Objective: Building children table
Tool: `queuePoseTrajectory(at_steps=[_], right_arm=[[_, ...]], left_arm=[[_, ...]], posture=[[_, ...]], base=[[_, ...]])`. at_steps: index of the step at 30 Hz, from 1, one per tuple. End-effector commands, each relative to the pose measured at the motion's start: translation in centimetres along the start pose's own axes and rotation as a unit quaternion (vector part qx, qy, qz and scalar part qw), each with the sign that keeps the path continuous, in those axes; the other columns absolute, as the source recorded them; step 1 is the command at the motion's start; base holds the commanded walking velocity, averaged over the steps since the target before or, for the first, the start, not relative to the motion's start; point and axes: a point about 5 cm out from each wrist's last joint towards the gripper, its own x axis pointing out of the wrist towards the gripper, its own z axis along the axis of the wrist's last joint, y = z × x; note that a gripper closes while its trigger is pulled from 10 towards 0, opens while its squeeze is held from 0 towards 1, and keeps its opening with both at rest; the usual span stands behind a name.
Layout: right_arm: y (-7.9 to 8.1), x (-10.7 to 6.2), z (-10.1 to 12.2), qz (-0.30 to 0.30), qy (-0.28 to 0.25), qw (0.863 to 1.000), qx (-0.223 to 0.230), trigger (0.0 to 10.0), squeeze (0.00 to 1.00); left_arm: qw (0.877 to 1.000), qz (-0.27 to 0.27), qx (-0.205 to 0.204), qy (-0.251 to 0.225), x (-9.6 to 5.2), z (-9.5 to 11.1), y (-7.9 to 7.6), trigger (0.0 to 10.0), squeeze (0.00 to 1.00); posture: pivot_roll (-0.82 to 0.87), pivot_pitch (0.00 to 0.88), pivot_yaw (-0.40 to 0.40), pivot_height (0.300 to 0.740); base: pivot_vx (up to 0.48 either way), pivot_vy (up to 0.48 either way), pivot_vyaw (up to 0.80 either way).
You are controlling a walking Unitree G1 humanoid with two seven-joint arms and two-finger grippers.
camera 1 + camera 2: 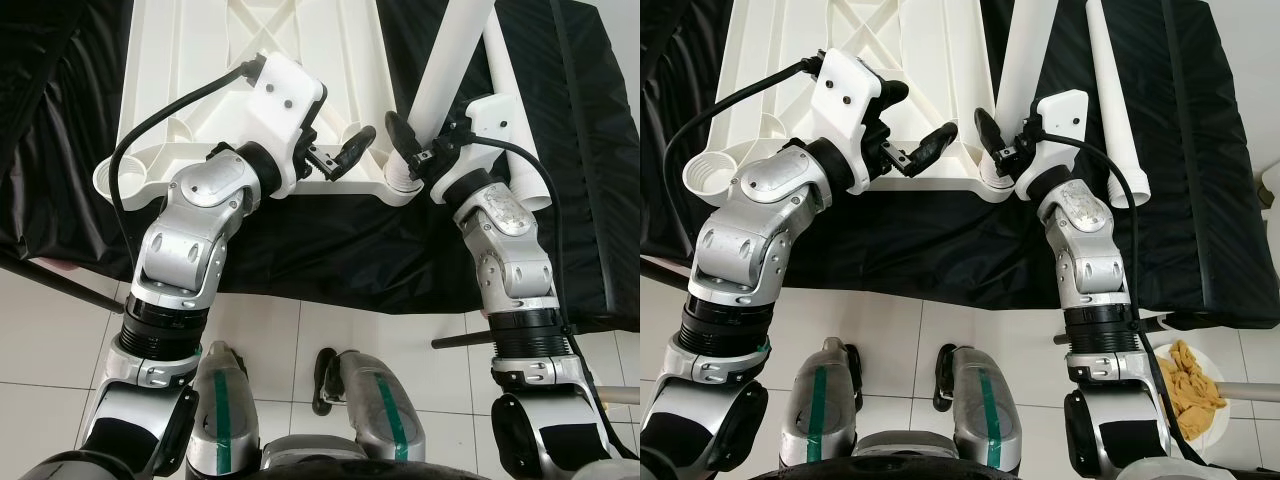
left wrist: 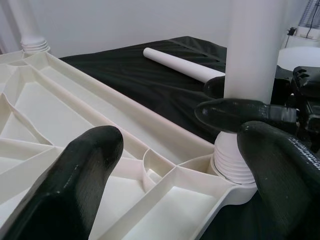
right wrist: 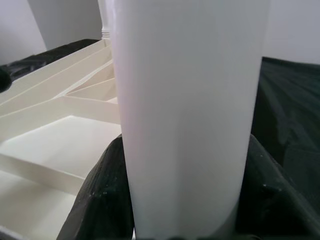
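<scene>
White tile floor (image 1: 330,330), white walls, and a black cloth (image 1: 330,240) covering the low surface everything sits on. No readable labels or writing anywhere. White plastic kids' tabletop (image 1: 200,60) lies upside down on the cloth w/ ribs facing up. Right end effector (image 1: 408,150) is clamped on a white table leg (image 1: 445,70) standing in the near corner socket. Left end effector (image 1: 335,158) is spread apart, over the tabletop edge just beside that socket. Spare leg (image 1: 1118,110) lies on the cloth to the right. Plate w/ yellowish stuff (image 1: 1190,390) on the floor.
</scene>
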Motion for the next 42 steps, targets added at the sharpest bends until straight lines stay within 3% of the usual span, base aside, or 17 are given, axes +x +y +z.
queuePoseTrajectory(at_steps=[1,6,17,26,35,42], right_arm=[[0.5,-1.1,-5.0,-0.003,0.118,0.991,0.056,10.0,0.0],[-0.6,-1.9,-5.5,-0.033,0.113,0.987,0.106,10.0,0.0],[-0.8,-2.9,-6.0,-0.054,0.092,0.986,0.128,10.0,0.0],[0.3,-3.7,-5.4,-0.043,0.03,0.995,0.081,10.0,0.0],[0.8,-4.4,-6.1,-0.039,0.024,0.996,0.07,10.0,0.0],[1.6,-5.0,-6.9,-0.025,0.024,0.999,0.034,10.0,0.0]], left_arm=[[1.0,0.029,0.001,-0.006,-0.1,0.3,0.1,10.0,0.0],[1.0,0.029,0.001,-0.005,-0.2,0.3,0.0,10.0,0.0],[1.0,0.028,0.001,-0.005,-0.2,0.4,0.0,10.0,0.0],[1.0,0.029,0.004,-0.005,-0.2,0.5,0.1,10.0,0.0],[1.0,0.03,0.004,-0.006,-0.3,0.6,0.1,10.0,0.0],[0.999,0.032,0.007,-0.006,-0.4,0.6,0.2,10.0,0.0]], posture=[[0.13,0.122,-0.086,0.74],[0.13,0.124,-0.083,0.74],[0.13,0.125,-0.081,0.74],[0.13,0.122,-0.081,0.74],[0.13,0.124,-0.081,0.74],[0.13,0.126,-0.077,0.74]], base=[[0.0,0.0,0.0],[0.0,0.0,0.0],[0.0,0.0,0.0],[0.0,0.0,0.0],[0.0,0.0,0.0],[0.0,0.0,0.0]])
